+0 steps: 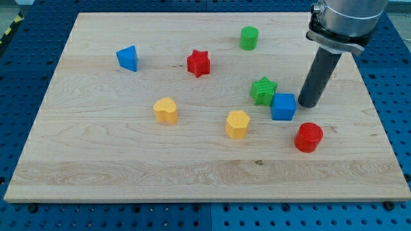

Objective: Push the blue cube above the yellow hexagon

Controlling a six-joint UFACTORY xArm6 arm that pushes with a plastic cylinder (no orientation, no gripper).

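My tip (307, 104) stands just right of the blue cube (283, 107), which touches the green star (262, 90), up-right of the yellow hexagon (237, 124); I have no claw.

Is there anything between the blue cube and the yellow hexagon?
No. In the camera view only bare wood separates the blue cube from the yellow hexagon. The green star sits up-left of the cube, outside that gap.
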